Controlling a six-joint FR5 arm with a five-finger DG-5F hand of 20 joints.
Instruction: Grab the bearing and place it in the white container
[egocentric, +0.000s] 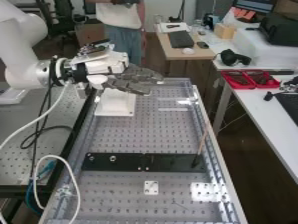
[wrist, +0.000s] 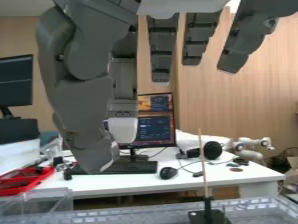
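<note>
High view, upper left: the hand (egocentric: 138, 80) hangs wide open! The bearing should be light, hard, slick; pinch its rim.

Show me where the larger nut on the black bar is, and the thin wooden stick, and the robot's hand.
Larger nut (egocentric: 113, 158): high view, its top.
Wooden stick (wrist: 203, 165): wrist view, midway along its shaft.
Hand (egocentric: 140, 76): high view, on its outstretched fingers.

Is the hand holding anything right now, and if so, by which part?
Nothing that I can see: the hand is open, its fingers out straight.
</note>
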